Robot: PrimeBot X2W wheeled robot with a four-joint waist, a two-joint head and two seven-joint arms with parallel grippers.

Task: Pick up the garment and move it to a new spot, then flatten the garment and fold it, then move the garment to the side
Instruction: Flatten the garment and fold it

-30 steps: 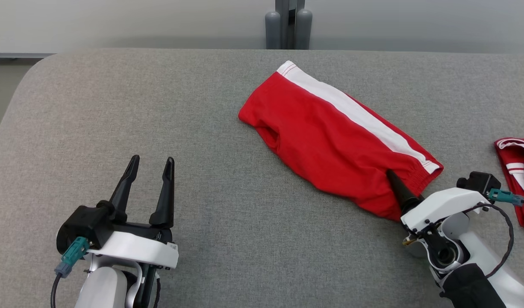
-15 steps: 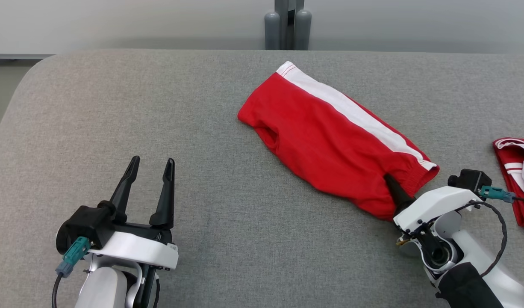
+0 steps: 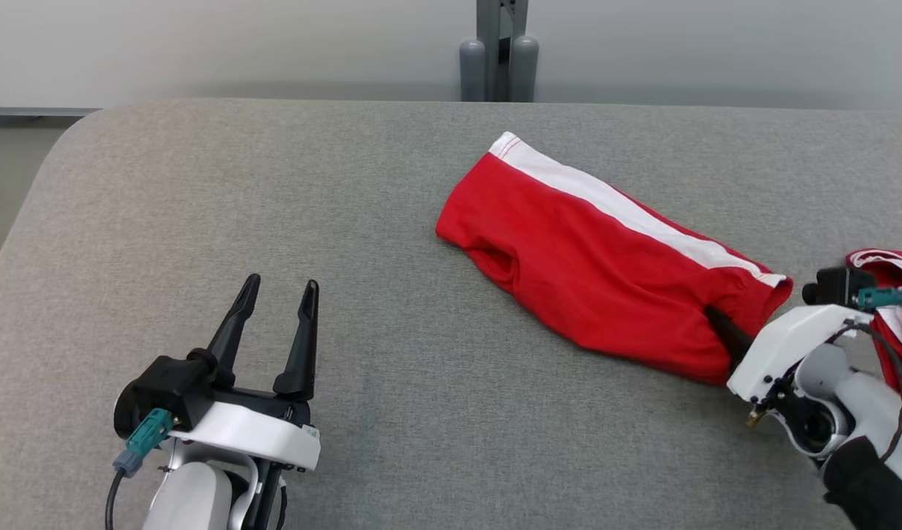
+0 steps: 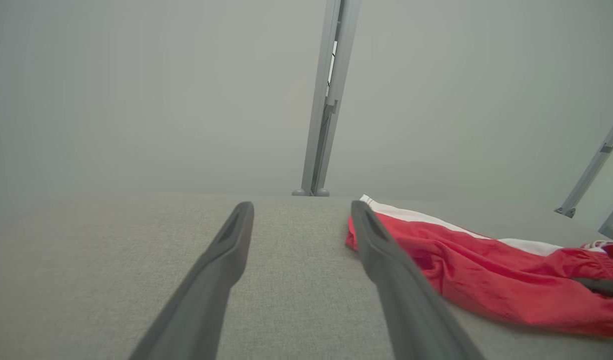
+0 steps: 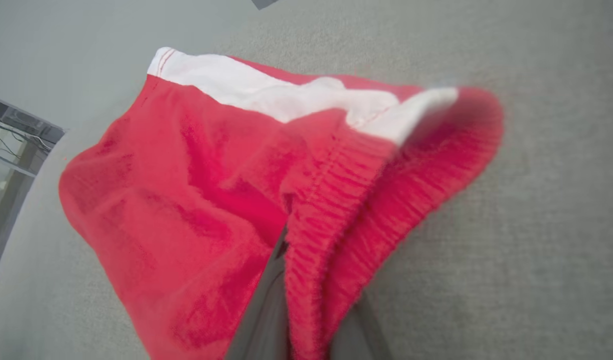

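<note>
Head view, shorts (image 3: 605, 294): red with a white side stripe, lying on the gray table (image 3: 348, 221) right of the middle, slanting from the far middle toward the near right.
Head view, right gripper (image 3: 716, 320): pinched together on the near right end of the shorts.
Head view, left gripper (image 3: 282, 283): spread apart with nothing in it, over bare table at the near left, well apart from the shorts.
Head view, edges: the table's far-left corner is rounded. A post (image 3: 499, 51) stands just behind the far edge. Another garment (image 3: 889, 261), red and white, lies at the right edge beside the right wrist.
Head view, open room: wide bare cloth left of the shorts and in front of them.
Left wrist view: fingers (image 4: 226, 260) apart with bare table between them. The shorts lie off to the right.
Right wrist view: both fingers clamp the elastic waistband (image 5: 316, 210), which is bunched and raised a little, with bare table to its right.
</note>
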